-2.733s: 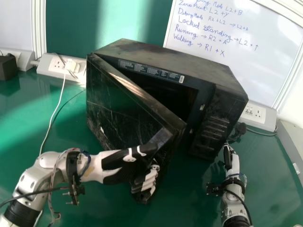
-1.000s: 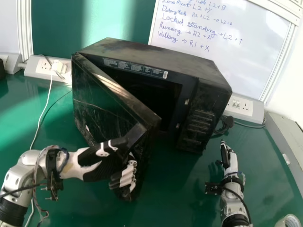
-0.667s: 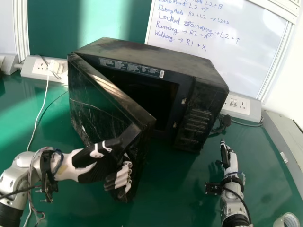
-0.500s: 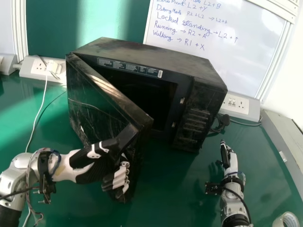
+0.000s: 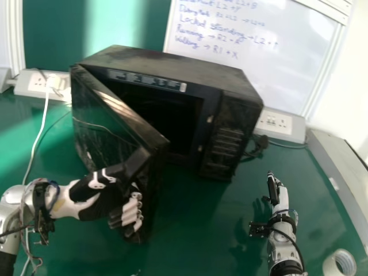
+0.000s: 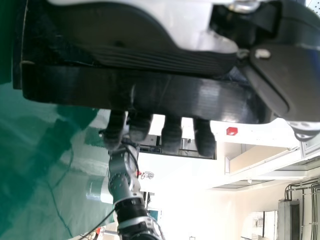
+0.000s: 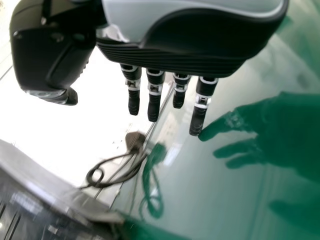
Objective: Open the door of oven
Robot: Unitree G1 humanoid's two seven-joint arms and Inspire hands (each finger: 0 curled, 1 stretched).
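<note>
The black, box-shaped oven sits on a glossy green table, in the middle and toward the left of the head view. Its glossy black rectangular door, scratched and dusty, stands partly open: it is hinged at the oven's left side, and its free edge swings out toward the robot, showing the dark inside.

The black-and-white left hand is at the free edge of the door. In the left wrist view, its dark fingers reach past the door's edge while the thumb lies on the opposite face, so the hand is wrapped round the door and holds it. The black-and-white right hand is over the table to the right of the oven, apart from it; its fingers are extended, with the thumb spread wide of them, and nothing is between them.

Behind the oven's right side lies a black plug with a looped dark cable. White rectangular socket boxes stand at the back, one on the left with a white cable running from it, one on the right. A whiteboard with blue handwriting stands behind. A pale roll of tape lies near the table's right side.
</note>
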